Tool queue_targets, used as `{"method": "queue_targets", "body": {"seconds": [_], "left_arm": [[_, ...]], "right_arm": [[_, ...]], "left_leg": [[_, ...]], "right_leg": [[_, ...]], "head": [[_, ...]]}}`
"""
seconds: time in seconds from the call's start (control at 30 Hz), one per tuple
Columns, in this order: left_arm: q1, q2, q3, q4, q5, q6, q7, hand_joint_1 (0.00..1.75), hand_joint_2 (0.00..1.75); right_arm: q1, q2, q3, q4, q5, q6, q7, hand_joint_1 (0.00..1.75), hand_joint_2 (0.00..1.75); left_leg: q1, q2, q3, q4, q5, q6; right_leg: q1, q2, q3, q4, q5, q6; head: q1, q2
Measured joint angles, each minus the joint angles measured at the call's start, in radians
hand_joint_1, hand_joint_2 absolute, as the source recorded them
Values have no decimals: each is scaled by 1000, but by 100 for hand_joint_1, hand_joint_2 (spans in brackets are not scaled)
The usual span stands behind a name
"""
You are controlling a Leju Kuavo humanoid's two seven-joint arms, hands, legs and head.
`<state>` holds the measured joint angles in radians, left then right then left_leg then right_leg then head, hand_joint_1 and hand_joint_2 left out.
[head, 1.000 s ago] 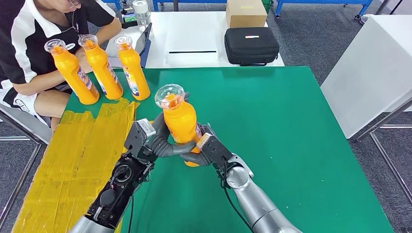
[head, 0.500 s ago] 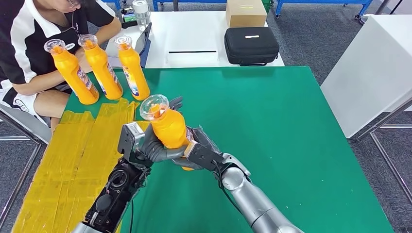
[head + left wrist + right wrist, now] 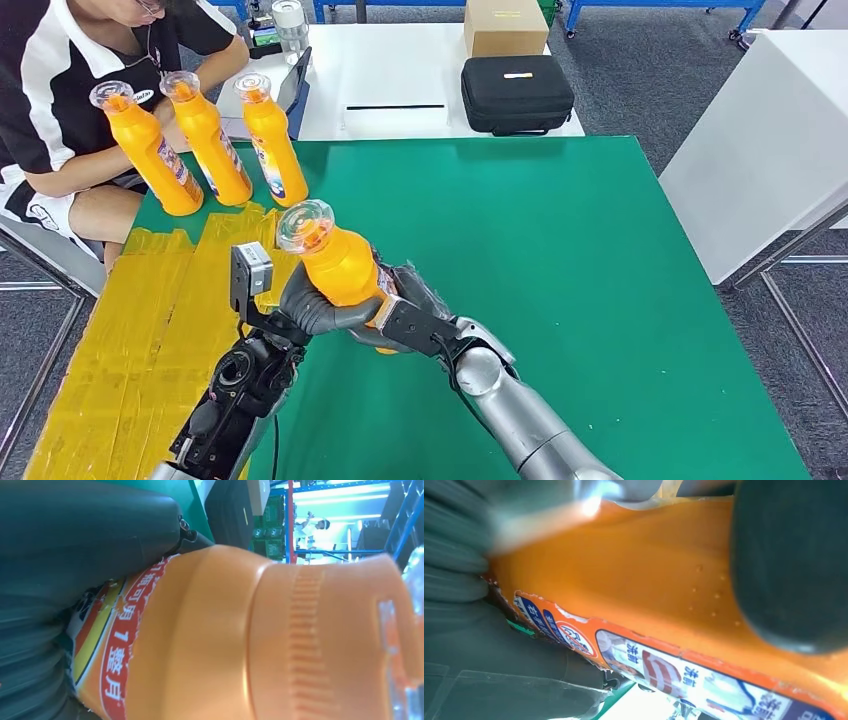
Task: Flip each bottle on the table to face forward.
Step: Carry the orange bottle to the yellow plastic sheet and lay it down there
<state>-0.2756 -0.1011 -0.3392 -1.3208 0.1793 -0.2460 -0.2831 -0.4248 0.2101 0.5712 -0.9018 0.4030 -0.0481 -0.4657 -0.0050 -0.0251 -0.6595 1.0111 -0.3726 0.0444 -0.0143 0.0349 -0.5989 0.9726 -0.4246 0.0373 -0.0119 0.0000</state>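
— Bottle (image 3: 340,262), orange: tilted above the green table (image 3: 560,250), held by our left hand (image 3: 312,305) and right hand (image 3: 405,318), fingers wrapped around its body.

— Handling: rigid plastic, smooth, likely slippery; we grip mid-body, below the cap.

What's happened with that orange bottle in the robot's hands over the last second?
The held bottle has tilted somewhat further toward the yellow tape on the robot's left, its cap leading. The left hand and right hand shifted the same way and still hold it between them. The three bottles by the person and the black case stayed put.
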Motion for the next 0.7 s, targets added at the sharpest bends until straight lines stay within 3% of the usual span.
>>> {"method": "queue_targets", "body": {"seconds": [0.2, 0.23, 0.33, 0.37, 0.47, 0.7], "left_arm": [[1, 0, 0, -4, 46, 4, 4, 175, 175], [1, 0, 0, -4, 59, 2, 7, 175, 175], [0, -1, 0, -6, 90, -2, 14, 175, 175], [-1, -1, 0, -6, 97, 0, 16, 175, 175], [-6, -4, 2, -7, 80, 62, 12, 175, 175], [-27, -7, 40, -6, -294, 449, -103, 175, 175]], "right_arm": [[6, -7, 0, -25, -6, 11, 10, 175, 175], [6, -9, 0, -28, -8, 14, 11, 158, 175], [6, -14, 0, -39, -11, 23, 13, 27, 175], [6, -16, 0, -43, -10, 25, 14, 0, 175], [7, -24, 1, -57, 1, 27, 20, 0, 175], [71, -72, -7, -189, -10, 73, 45, 0, 175]], "left_leg": [[0, 0, 0, 0, 0, 0], [0, 0, 0, 0, 0, 0], [0, 0, 0, 0, 0, 0], [0, 0, 0, 0, 0, 0], [0, 0, 0, 0, 0, 0], [0, -1, 0, 0, 0, 0]], "right_leg": [[0, 0, 0, 0, 0, 0], [0, 0, 0, 0, 0, 0], [0, 0, 0, 0, 0, 0], [0, 0, 0, 0, 0, 0], [0, 0, 0, 0, 0, 0], [0, 0, 0, 0, 0, 0]], "head": [[0, 0], [0, 0], [0, 0], [0, 0], [0, 0], [0, 0]]}}
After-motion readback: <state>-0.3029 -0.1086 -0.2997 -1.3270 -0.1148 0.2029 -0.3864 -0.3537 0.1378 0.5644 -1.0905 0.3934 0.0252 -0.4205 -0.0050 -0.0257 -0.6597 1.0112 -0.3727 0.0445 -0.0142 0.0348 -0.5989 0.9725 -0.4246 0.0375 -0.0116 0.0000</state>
